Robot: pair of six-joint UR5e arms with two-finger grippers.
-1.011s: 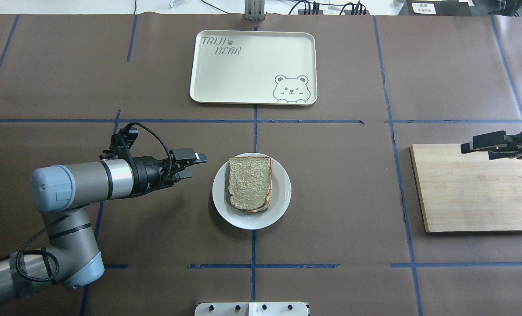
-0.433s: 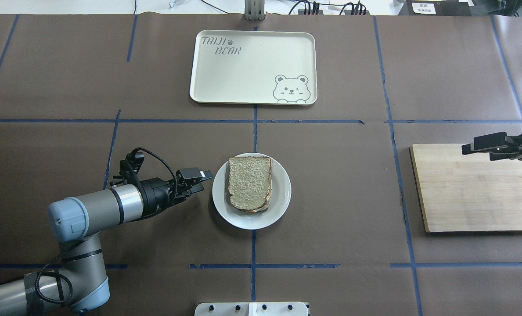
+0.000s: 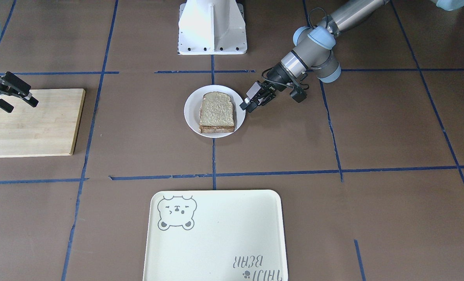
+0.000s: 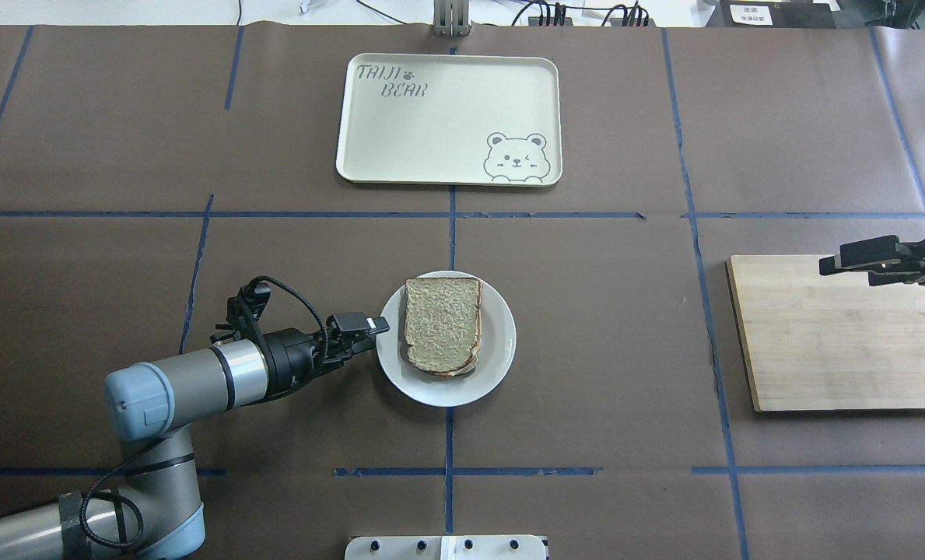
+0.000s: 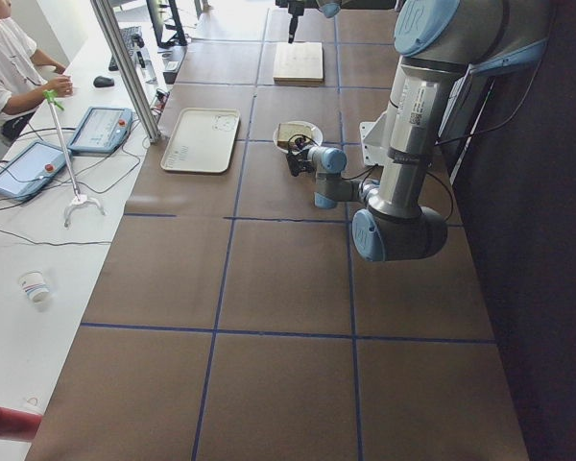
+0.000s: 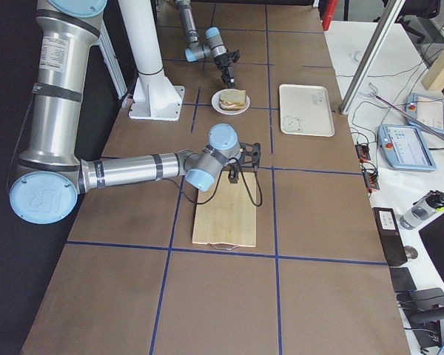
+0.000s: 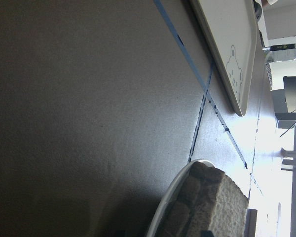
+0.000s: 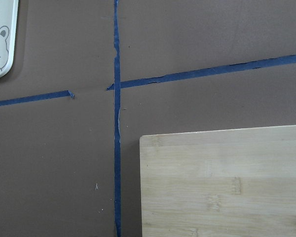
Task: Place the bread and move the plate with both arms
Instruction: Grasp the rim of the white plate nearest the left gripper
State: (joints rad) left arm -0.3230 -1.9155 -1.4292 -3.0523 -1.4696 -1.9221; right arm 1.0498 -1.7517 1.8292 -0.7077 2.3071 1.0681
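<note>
The bread, a stack of two plain tan slices with dark crust, lies flat on the small white plate at the table's middle. Both also show in the front-facing view, bread on plate. My left gripper is open and low, its fingertips at the plate's left rim; it also shows in the front-facing view. The left wrist view shows the plate rim and bread close ahead. My right gripper is open and empty over the far edge of the wooden board.
The cream bear tray lies at the far middle, beyond the plate. The wooden board lies on the robot's right side. The white fixed base stands at the near edge. Blue tape lines cross the brown table.
My left gripper has moved toward the robot and to the right, and its fingertips now reach the plate's left rim. The right gripper has barely moved. Bread and plate have not moved.
</note>
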